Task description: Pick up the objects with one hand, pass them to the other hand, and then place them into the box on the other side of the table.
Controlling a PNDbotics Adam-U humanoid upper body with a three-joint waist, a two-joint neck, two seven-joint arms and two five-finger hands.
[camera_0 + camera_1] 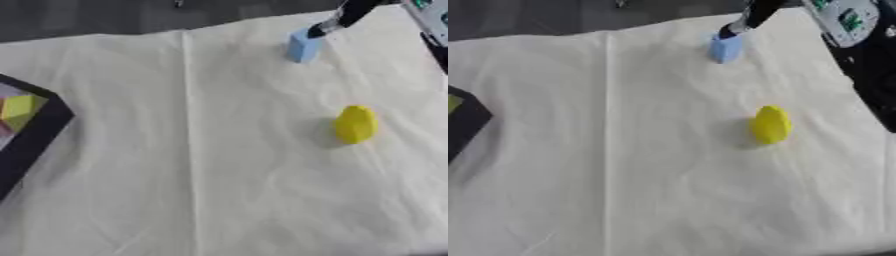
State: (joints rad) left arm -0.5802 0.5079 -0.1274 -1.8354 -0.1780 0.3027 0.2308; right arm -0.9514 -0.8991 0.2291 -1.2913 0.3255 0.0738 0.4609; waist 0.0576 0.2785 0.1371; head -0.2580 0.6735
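Fingers (pixel 325 29) of the right hand (pixel 346 15) hover above a blue block (pixel 304 46) near the bench's (pixel 201 175) far edge; they do not grip it. A yellow object (pixel 356 124) lies toward the right edge, and a black box (pixel 39 132) sits at the left edge.

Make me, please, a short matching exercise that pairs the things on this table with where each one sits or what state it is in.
Things:
1. blue block
2. yellow egg-shaped object
3. black box
4. right hand

Places or states:
A. at the table's left edge, holding coloured pieces
B. alone on the cloth, right of centre
C. at the far right, under a fingertip
D. reaching in from the upper right

Pairs: 1-C, 2-B, 3-A, 4-D
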